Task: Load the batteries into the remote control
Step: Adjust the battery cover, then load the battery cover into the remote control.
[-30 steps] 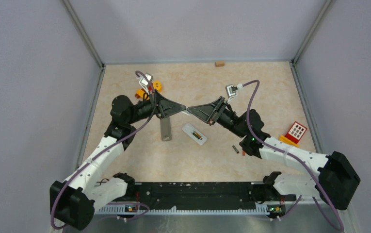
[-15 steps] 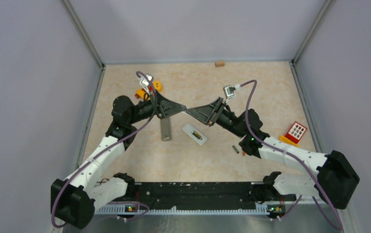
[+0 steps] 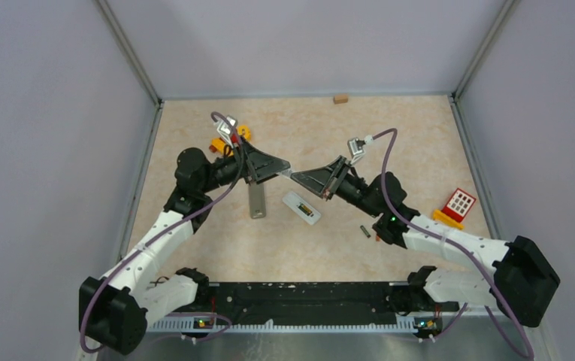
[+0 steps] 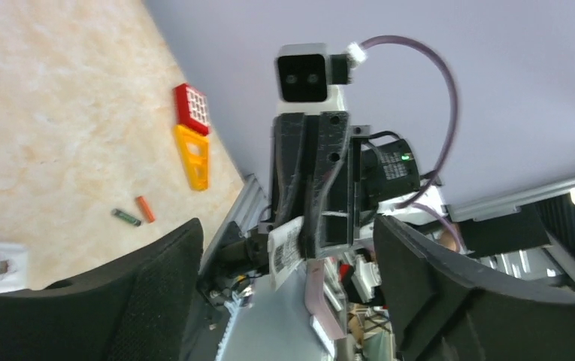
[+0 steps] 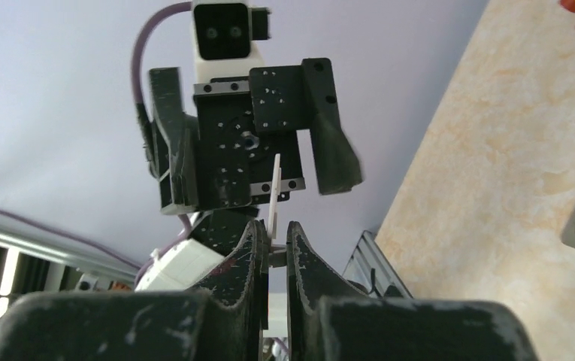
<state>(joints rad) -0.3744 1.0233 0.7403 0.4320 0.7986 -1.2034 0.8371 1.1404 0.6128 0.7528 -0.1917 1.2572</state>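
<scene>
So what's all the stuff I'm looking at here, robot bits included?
table: 1, beige marbled, grey walls around it
white remote: 1, white, open, mid-table
battery in it: 1, dark and yellowish, in the open compartment
dark loose battery: 1, dark green, on the table by the right arm
orange loose battery: 1, orange, next to the dark one
grey bar: 1, grey, left of the white remote
thin white plate: 1, white, in mid-air
red block: 1, red, right edge
yellow block: 1, yellow, touching the red one
orange toy pieces: at least 2, behind the left arm
brown block: 1, far edge
arms: 2, white and black
left gripper: 1, black, open
right gripper: 1, black, shut on the plate
</scene>
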